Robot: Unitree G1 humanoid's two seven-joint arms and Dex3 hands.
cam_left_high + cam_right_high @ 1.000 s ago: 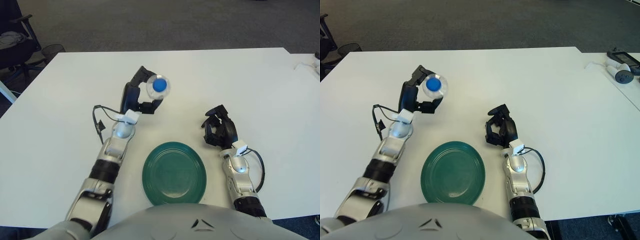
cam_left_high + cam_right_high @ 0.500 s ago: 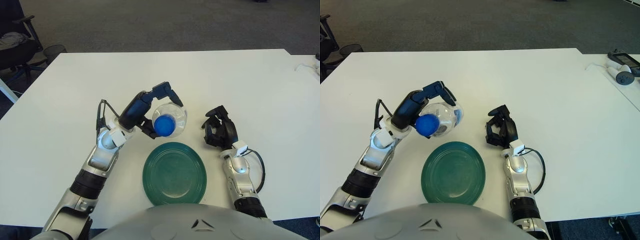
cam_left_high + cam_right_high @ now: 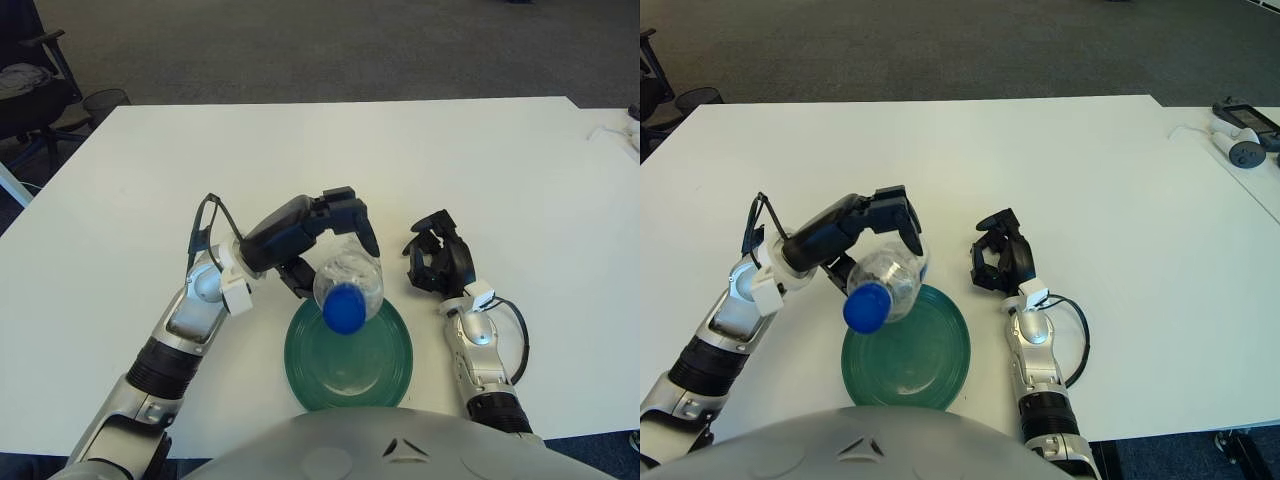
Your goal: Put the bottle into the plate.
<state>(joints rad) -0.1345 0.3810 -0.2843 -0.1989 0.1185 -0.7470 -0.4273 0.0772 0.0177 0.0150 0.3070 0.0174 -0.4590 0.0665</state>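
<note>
On the left, the left hand (image 3: 325, 228) reaches in over the white table (image 3: 120, 200), its dark fingers (image 3: 352, 215) curled around the body of the clear plastic bottle (image 3: 350, 280). The bottle is held above the far part of the green plate (image 3: 385, 365), tilted so its blue cap (image 3: 344, 307) points toward the camera and hangs lower than its base; whether it touches the plate cannot be told. It looks empty or nearly so, which suggests it is light, with thin walls that would dent under a hard squeeze and a smooth, somewhat slippery surface. The mid-body, where the fingers wrap it now, seems the sensible place to hold it, since the cap end is too narrow for three fingers. Being round, it may roll once laid on its side, so the plate's raised rim should help keep it in. To the right of the plate, the right hand (image 3: 437, 262) shows idle, fingers curled with nothing in them
</note>
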